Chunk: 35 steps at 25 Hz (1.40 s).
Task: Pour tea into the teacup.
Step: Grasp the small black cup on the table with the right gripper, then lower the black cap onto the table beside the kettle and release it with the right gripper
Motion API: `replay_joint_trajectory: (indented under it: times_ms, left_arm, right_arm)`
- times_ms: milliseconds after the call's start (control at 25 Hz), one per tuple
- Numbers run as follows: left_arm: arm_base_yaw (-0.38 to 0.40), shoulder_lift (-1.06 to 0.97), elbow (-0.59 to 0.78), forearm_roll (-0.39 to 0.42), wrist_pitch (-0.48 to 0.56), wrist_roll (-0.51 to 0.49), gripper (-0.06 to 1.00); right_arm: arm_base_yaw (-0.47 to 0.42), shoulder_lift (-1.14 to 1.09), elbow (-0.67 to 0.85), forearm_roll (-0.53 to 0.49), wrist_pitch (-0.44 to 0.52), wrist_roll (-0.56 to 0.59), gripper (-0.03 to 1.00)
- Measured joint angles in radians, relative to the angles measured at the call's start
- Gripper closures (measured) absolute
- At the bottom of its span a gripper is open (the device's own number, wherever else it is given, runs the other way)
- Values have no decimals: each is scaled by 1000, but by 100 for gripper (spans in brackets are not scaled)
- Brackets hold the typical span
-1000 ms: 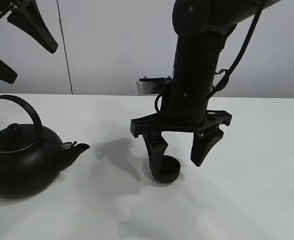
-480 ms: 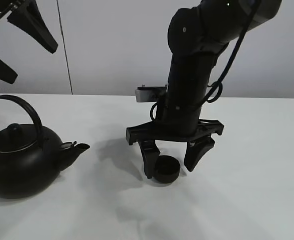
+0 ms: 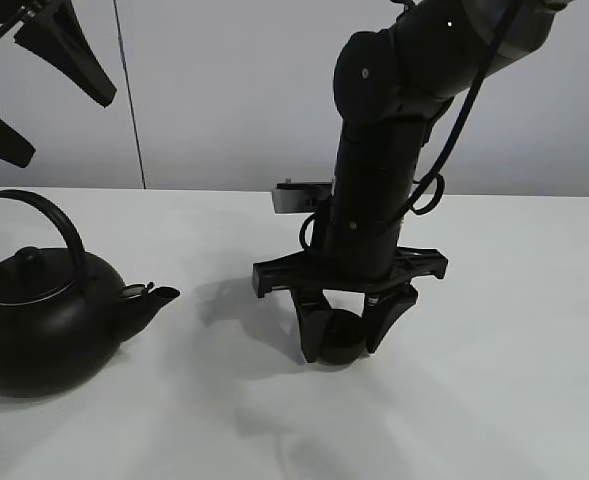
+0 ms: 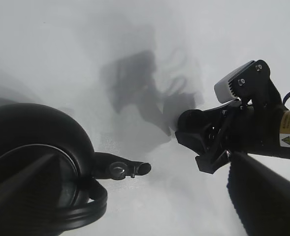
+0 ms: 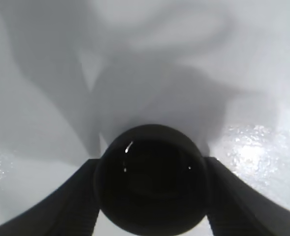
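Exterior high view is showing the right gripper point(image 3: 343, 348) reaching down near the table point(image 3: 494, 420) middle, jaws narrowed around the teacup point(image 3: 342, 338), one finger on each side. The right wrist view is confirming it: both fingers point(image 5: 71, 206) are pressing against the cup's round wall, so the jaws are looking clamped on it, not just flanking. The teacup point(image 5: 149, 182) is sitting upright and seems to be resting on the table, not lifted. Its inside is reading as plain black with a few glints, so I cannot tell if any liquid is in there. The teapot point(image 3: 34, 310) is standing on the table at the left, well apart from the cup, lid on, handle up, spout point(image 3: 156, 296) pointing toward the cup. Nothing is touching the teapot. The left gripper point(image 3: 62, 130) is hanging high above it with jaws spread wide and holding nothing, and the left wrist view is looking down on the teapot point(image 4: 31, 162) from well above. Progress call: early stage, only the cup grasp is looking done. What is left, as I am judging it: bringing cup and spout together, gripping the teapot handle with the left arm, tilting and pouring — none of that is showing yet.
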State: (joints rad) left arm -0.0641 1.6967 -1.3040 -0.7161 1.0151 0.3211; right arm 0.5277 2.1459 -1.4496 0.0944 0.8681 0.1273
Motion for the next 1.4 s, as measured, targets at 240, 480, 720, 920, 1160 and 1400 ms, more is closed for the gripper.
replay_joint_trajectory:
  times_ms: [240, 480, 720, 920, 1160, 1400]
  left_arm:
    - [0, 0, 0, 0, 0, 0, 29]
    - [0, 0, 0, 0, -1, 0, 29]
    - [0, 0, 0, 0, -2, 0, 29]
    - [0, 0, 0, 0, -3, 0, 29]
    - [0, 0, 0, 0, -4, 0, 29]
    - [0, 0, 0, 0, -7, 0, 29]
  right_arm:
    - [0, 0, -9, 4, 3, 1, 57]
    - [6, -27, -10, 56, 13, -11, 57]
    - [85, -49, -10, 72, -56, -27, 57]
    - [140, -49, -10, 79, -136, -27, 57]
    - [142, -46, -10, 78, -185, -24, 57]
    - [142, -16, -10, 81, -185, -23, 57]
